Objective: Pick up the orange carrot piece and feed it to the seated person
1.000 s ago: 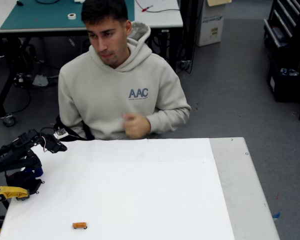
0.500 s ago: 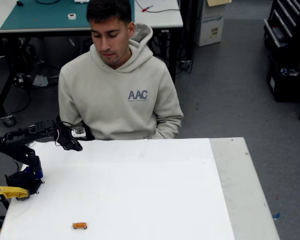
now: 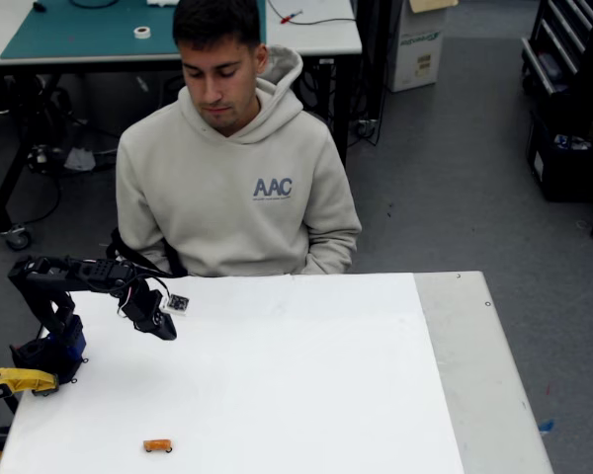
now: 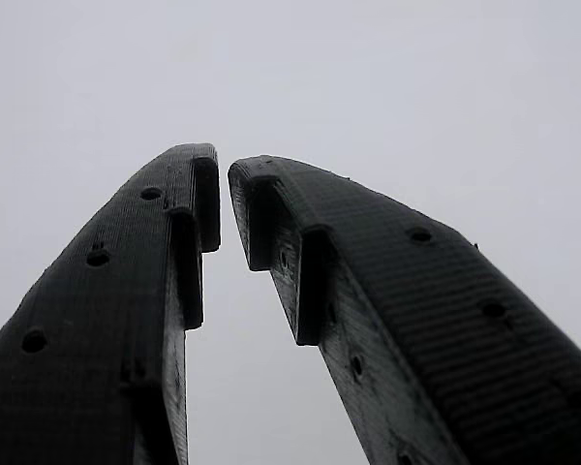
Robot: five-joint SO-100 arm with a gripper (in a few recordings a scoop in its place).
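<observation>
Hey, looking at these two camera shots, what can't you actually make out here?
- Seated person: hands and lap hidden behind the table edge, fixed view.
- Orange carrot piece: too small for detail, fixed view.
- Gripper: wrist view shows blank white beyond the nearly closed fingertips, so no surroundings.

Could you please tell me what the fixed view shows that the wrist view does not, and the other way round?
The fixed view alone gives the layout: the carrot piece lying near the front edge of the white table, the seated person behind the far edge, and the arm reaching over the table's left part. The wrist view alone shows the two black fingers close up, tips nearly touching, nothing between them. Both show the gripper over bare white table.
</observation>
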